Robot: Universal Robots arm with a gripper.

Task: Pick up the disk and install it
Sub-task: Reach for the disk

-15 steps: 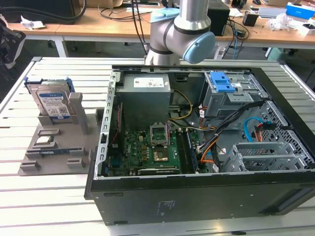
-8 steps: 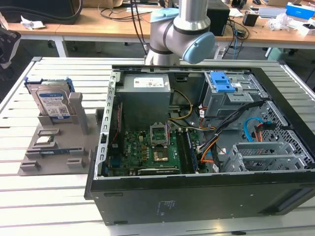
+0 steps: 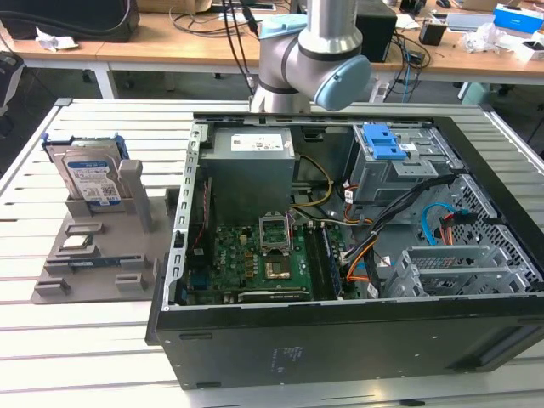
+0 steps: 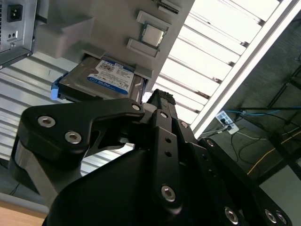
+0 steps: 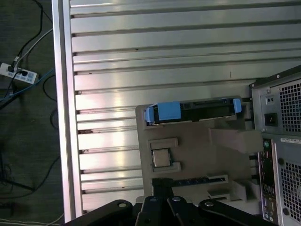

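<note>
We see disk (image 3: 89, 174) upright in grey holder (image 3: 93, 255), exterior view's left, beside open computer case (image 3: 340, 348). Second wrist view adds label face, gripper (image 4: 159, 104) well away; grip state we cannot tell.

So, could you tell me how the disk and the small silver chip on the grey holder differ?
The disk stands on edge in a slot; the chip lies flat in a recess. The disk is clearly larger than the chip. The disk wears a blue bracket and a blue-and-white label; the chip is plain silver. Both sit on the grey holder.
</note>
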